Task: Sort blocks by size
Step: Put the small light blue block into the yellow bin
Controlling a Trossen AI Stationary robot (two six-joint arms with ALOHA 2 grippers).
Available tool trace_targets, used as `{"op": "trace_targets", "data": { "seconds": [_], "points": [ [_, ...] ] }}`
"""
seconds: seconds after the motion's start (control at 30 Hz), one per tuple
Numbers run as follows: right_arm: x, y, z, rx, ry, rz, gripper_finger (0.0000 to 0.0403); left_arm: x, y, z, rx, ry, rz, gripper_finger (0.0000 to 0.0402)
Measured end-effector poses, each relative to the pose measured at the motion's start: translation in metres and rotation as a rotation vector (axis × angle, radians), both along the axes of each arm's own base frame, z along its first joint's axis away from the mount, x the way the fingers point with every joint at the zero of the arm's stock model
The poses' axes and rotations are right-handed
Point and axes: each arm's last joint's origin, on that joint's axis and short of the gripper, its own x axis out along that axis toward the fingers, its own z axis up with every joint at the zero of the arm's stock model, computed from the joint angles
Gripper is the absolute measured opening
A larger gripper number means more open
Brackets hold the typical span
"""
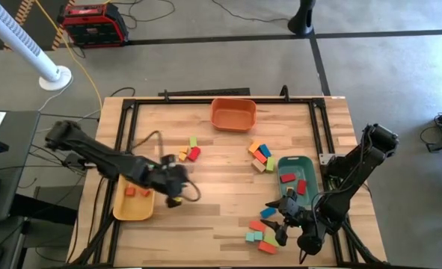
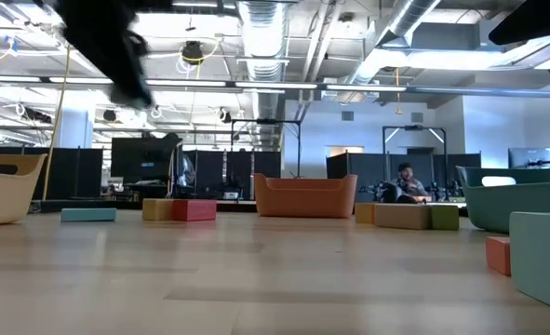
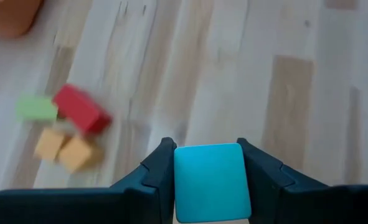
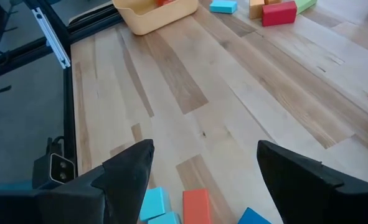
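My left gripper [image 1: 176, 181] is over the table's left middle, beside the yellow tray [image 1: 133, 203], and is shut on a light blue block [image 3: 210, 180]. A red block [image 3: 81, 109], a green block [image 3: 37, 109] and two tan-orange blocks [image 3: 65, 149] lie on the boards beyond it. My right gripper [image 1: 279, 217] is open and empty [image 4: 202, 149] over the near right cluster of blocks [image 1: 264, 233]. Under its fingers lie blue blocks [image 4: 152, 202] and an orange one [image 4: 196, 205]. My left gripper pinches the blue block between its two fingers, one on each of two opposite sides [image 3: 179, 180]. The block's broad face is turned toward the wrist camera. The fingers point down at the table. The block appears held above the boards.
An orange tray [image 1: 233, 113] stands at the far middle. A green tray [image 1: 297, 175] holding red blocks is at the right. More blocks lie at the centre left [image 1: 189, 152] and centre right [image 1: 262, 155]. The yellow tray holds orange blocks. Another blue block [image 2: 88, 214] lies on the table.
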Motion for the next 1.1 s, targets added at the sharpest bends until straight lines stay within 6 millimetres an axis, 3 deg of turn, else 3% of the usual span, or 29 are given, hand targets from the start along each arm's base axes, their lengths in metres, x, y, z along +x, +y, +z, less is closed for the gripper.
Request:
{"op": "trace_targets", "data": {
  "seconds": [0.23, 0.43, 0.7, 1.1],
  "points": [
    [0.000, 0.000, 0.000, 0.001, 0.000, 0.000, 0.0317, -0.061, -0.009, 0.020, -0.065, 0.099, 0.044, 0.0124],
    [0.000, 0.000, 0.000, 0.003, -0.002, 0.000, 0.0317, -0.091, -0.018, 0.016, -0.076, 0.261, 0.088, 0.0124],
    [0.001, 0.001, 0.001, 0.012, -0.008, 0.000, 0.0317, -0.118, -0.024, 0.011, -0.041, 0.376, 0.167, 0.0131],
    [0.002, 0.002, -0.001, -0.012, 0.078, 0.124, 0.0317, -0.129, -0.025, -0.040, -0.070, 0.502, 0.183, 0.0136]
  ]
}}
